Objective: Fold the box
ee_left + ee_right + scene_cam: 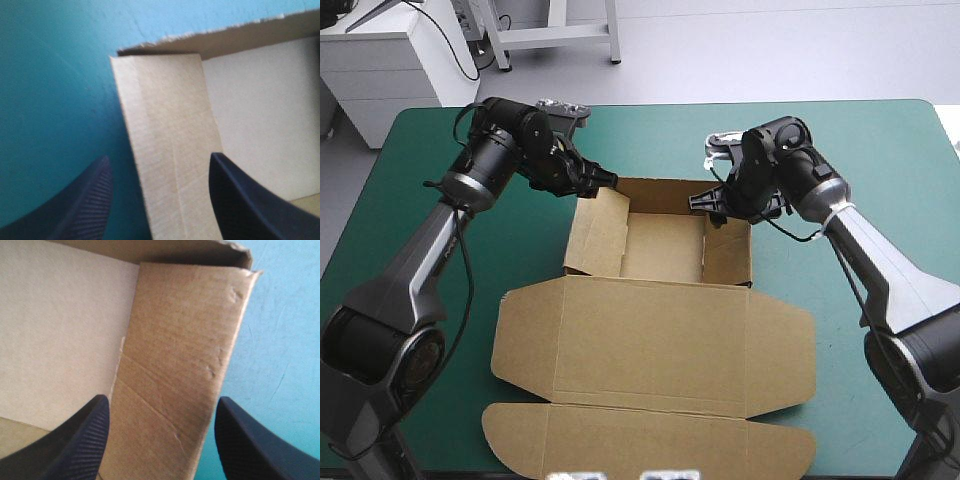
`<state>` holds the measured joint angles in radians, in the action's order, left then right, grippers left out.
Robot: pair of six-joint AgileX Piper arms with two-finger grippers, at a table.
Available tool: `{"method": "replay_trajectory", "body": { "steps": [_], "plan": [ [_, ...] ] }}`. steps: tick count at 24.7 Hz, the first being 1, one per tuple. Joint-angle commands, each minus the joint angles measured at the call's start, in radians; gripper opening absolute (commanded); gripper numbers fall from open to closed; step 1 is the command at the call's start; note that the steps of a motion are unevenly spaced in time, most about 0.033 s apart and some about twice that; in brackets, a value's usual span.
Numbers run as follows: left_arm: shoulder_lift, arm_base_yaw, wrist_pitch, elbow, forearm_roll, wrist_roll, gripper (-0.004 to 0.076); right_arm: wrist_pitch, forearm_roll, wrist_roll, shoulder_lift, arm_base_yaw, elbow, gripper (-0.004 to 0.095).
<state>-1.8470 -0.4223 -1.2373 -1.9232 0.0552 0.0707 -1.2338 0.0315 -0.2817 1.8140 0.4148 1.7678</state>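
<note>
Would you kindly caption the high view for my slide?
Left gripper and right gripper, open, straddle raised side walls of the box; lid flat.

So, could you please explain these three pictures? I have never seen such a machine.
It is a robot with two arms at a table with a teal-green cover. The large picture looks down from above and behind the robot. The other two come from a camera on each wrist, looking along the black fingers. On the table lies a brown box, half folded: the far part is an open tray, and the lid lies flat nearer the robot. The left arm's fingers stand open, the tray's left wall showing between them. The right arm's fingers stand likewise, with the right wall. Nothing is gripped.
</note>
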Motion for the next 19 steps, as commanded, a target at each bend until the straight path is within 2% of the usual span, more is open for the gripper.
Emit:
{"method": "replay_trajectory", "body": {
  "steps": [1, 4, 6, 8, 10, 11, 13, 16, 17, 18, 19],
  "plan": [
    [0.113, -0.007, -0.049, -0.049, -0.071, 0.001, 0.0416, -0.017, 0.020, 0.023, -0.076, 0.001, 0.070, 0.0562],
    [0.184, -0.007, -0.050, -0.053, -0.126, 0.001, 0.0388, -0.017, 0.073, -0.016, -0.093, 0.001, 0.074, 0.0563],
    [0.230, -0.007, -0.050, -0.051, -0.125, 0.001, 0.0322, -0.017, 0.096, -0.090, -0.102, 0.001, 0.074, 0.0562],
    [0.279, -0.007, -0.050, -0.038, -0.122, 0.001, 0.0207, -0.017, 0.094, -0.102, -0.105, -0.001, 0.074, 0.0562],
    [0.334, -0.007, -0.050, -0.006, -0.129, -0.016, 0.0041, -0.017, 0.079, -0.097, -0.105, -0.001, 0.072, 0.0562],
    [0.363, -0.007, -0.050, 0.018, -0.140, -0.043, -0.0006, -0.017, 0.079, -0.097, -0.105, -0.001, 0.070, 0.0562],
    [0.424, -0.007, -0.050, 0.073, -0.145, -0.051, -0.0008, -0.017, 0.084, -0.097, -0.105, -0.001, 0.060, 0.0562],
    [0.581, -0.007, -0.038, 0.329, -0.173, -0.037, -0.0008, -0.017, 0.046, -0.109, -0.105, -0.035, 0.021, 0.0562],
    [0.662, -0.007, -0.005, 0.468, -0.170, -0.033, -0.0008, -0.017, 0.033, -0.109, -0.105, -0.045, 0.008, 0.0562],
    [0.697, -0.007, 0.018, 0.526, -0.161, -0.033, -0.0008, -0.017, 0.030, -0.109, -0.102, -0.048, 0.008, 0.0562],
    [0.791, -0.007, 0.079, 0.669, -0.130, -0.033, -0.0008, -0.017, 0.018, -0.099, -0.095, -0.048, 0.008, 0.0562]
  ]
}}
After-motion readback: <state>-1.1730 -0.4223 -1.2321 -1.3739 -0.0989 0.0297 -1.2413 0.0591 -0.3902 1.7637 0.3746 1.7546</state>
